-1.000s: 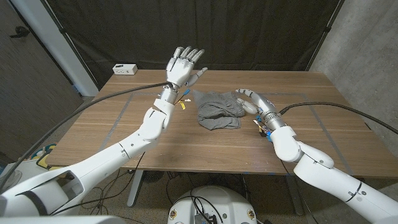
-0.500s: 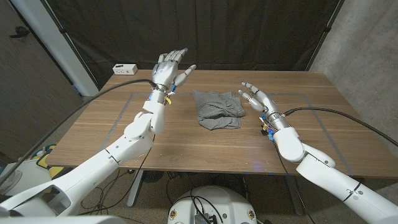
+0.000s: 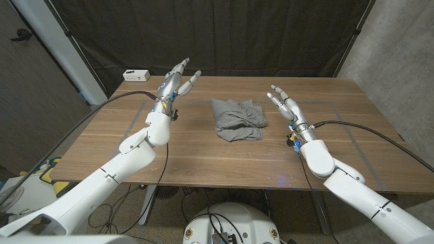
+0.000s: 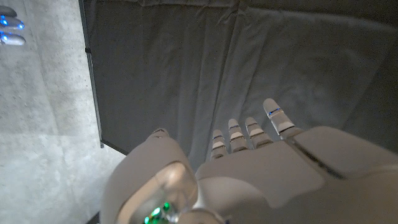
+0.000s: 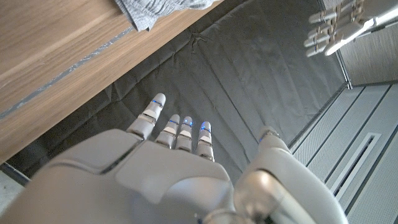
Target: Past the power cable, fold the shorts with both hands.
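The shorts (image 3: pixel 237 118) lie in a grey, rumpled heap on the table (image 3: pixel 203 152), a little right of its middle and toward the far half. They lie between the two hands and touch neither. One flap is folded over the rest, and the heap's edges are uneven.

The left hand (image 3: pixel 173 80) is raised above the far left part of the table, left of the shorts and well apart from them. Its fingers are spread and point away toward the dark curtain (image 3: pixel 271 34); it holds nothing. In the left wrist view the same hand (image 4: pixel 249 168) shows its palm, fingers straight and apart, against the curtain folds.

The right hand (image 3: pixel 285 106) is raised just right of the shorts, near but not touching the cloth. Its fingers are also apart and stretched toward the far side, with nothing in them. The right wrist view shows this hand (image 5: pixel 180 168) from the palm side, fingers extended, with a corner of the shorts (image 5: pixel 155 9) on the table edge (image 5: pixel 56 56) beyond, and the left hand (image 5: pixel 336 28) small at the picture's far corner.

A black cable (image 3: pixel 88 118) runs from the left arm's wrist off past the table's left edge. Another black cable (image 3: pixel 366 125) leaves the right wrist and crosses the right part of the table. A small white box (image 3: pixel 136 75) sits at the far left corner of the table.
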Motion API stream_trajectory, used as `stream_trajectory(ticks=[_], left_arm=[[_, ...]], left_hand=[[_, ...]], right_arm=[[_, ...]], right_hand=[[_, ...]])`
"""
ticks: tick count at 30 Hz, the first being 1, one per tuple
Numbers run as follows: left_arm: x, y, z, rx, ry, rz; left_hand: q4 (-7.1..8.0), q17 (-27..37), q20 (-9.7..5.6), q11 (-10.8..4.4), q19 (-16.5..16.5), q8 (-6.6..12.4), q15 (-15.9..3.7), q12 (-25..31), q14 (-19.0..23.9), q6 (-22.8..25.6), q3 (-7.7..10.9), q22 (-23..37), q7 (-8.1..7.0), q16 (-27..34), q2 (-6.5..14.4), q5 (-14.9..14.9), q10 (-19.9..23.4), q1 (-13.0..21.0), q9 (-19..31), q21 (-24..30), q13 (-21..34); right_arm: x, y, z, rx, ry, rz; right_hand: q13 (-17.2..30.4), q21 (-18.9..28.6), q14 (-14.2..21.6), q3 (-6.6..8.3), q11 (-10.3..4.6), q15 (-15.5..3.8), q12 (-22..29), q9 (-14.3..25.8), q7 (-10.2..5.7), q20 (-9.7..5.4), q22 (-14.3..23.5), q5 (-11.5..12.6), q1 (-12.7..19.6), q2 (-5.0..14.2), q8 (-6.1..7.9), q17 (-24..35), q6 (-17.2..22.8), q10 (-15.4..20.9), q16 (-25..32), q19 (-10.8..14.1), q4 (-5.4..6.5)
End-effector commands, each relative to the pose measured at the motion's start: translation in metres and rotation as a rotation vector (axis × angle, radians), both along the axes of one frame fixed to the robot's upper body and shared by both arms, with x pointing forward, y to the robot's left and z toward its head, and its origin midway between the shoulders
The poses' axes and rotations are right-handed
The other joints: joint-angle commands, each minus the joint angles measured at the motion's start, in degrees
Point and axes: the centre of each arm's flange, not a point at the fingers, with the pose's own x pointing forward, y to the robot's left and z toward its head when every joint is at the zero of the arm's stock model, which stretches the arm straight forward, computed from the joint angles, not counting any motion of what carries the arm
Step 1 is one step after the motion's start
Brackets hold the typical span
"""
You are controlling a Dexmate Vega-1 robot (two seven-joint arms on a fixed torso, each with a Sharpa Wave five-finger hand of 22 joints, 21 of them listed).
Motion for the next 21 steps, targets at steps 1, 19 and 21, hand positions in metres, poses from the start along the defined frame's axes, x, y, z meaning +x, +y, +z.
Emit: stream_trajectory(ticks=[1,19,21], left_arm=[[0.01,0.026,-0.016,-0.21,0.124,-0.266],[0.034,0.031,-0.044,-0.432,0.235,-0.569],[0.035,0.033,-0.047,-0.446,0.234,-0.588]], left_hand=[[0.43,-0.04,-0.73,-0.11,-2.97,-0.11,0.29,-0.25,-2.96,-2.94,-1.09,0.0,0.54,-0.08,-0.22,0.19,-2.81,-2.04,0.14,-1.12,0.04],[2.1,0.06,-1.33,0.08,-8.05,0.11,0.14,-0.13,-9.8,-8.96,-1.68,0.06,2.46,0.27,2.35,4.45,-11.43,-12.87,0.04,-4.54,-0.24],[2.01,0.04,-1.4,0.25,-8.11,0.13,0.28,-0.13,-10.4,-9.32,-1.77,0.05,2.63,0.18,2.14,4.68,-11.91,-13.36,0.04,-4.66,-0.25]], right_arm=[[0.011,-0.011,-0.003,0.135,-0.001,0.085],[0.021,-0.028,-0.01,0.305,-0.018,0.173],[0.021,-0.03,-0.01,0.326,-0.014,0.174]], right_hand=[[0.09,-0.03,-0.83,-0.56,-0.23,-0.03,-0.19,0.1,-0.03,0.2,0.03,0.67,-0.81,-0.29,0.05,-0.08,-1.69,-1.62,-0.19,-0.17,0.01],[-0.08,0.71,-0.28,-1.11,0.51,-0.94,1.09,-0.02,1.73,-3.56,0.01,1.69,-2.75,0.81,1.17,-0.22,-1.37,-0.3,0.57,1.69,1.15],[-0.09,0.75,-0.21,-1.1,0.52,-0.76,1.13,-0.02,1.82,-3.66,0.0,1.75,-2.78,0.91,1.25,-0.24,-1.18,-0.18,0.59,1.85,1.18]])
